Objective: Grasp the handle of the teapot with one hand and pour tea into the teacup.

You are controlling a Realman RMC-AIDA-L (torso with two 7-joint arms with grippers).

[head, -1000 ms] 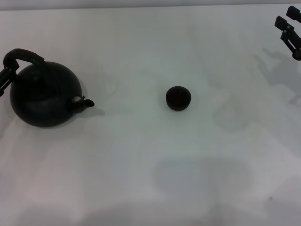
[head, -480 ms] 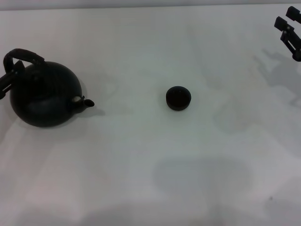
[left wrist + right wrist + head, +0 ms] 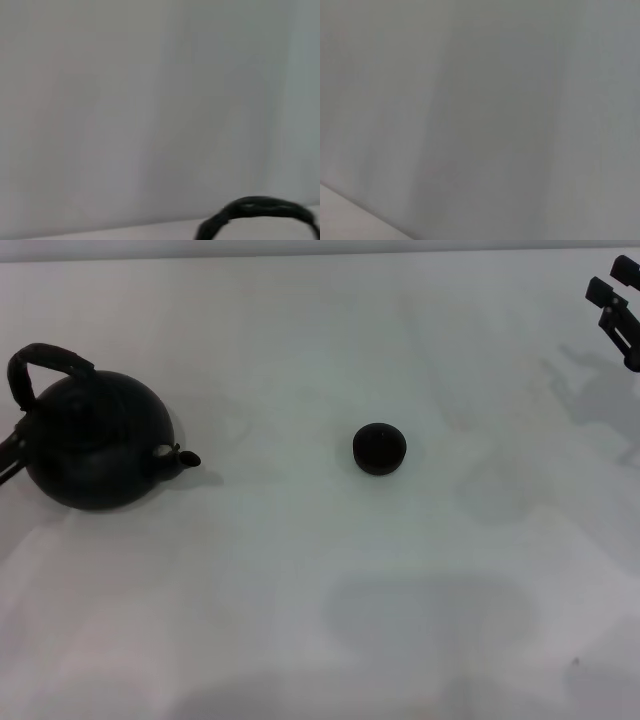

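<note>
The black teapot (image 3: 95, 445) stands on the white table at the far left, its spout (image 3: 182, 456) turned toward the middle. Its arched handle (image 3: 45, 358) rises over the top with nothing on it; the left wrist view catches a piece of the same handle (image 3: 260, 206). The small black teacup (image 3: 380, 448) sits alone near the table's centre, well apart from the teapot. My left gripper (image 3: 8, 458) shows only as dark slivers at the left border beside the teapot's body, open and holding nothing. Parked at the far top right, my right gripper (image 3: 612, 280) is mostly closed.
The white table (image 3: 320, 590) has nothing else on it in the head view. The right wrist view shows only a plain pale surface.
My left gripper has slid down and off the handle's left end toward the picture's edge. The teapot, teacup and right arm have stayed where they were.
</note>
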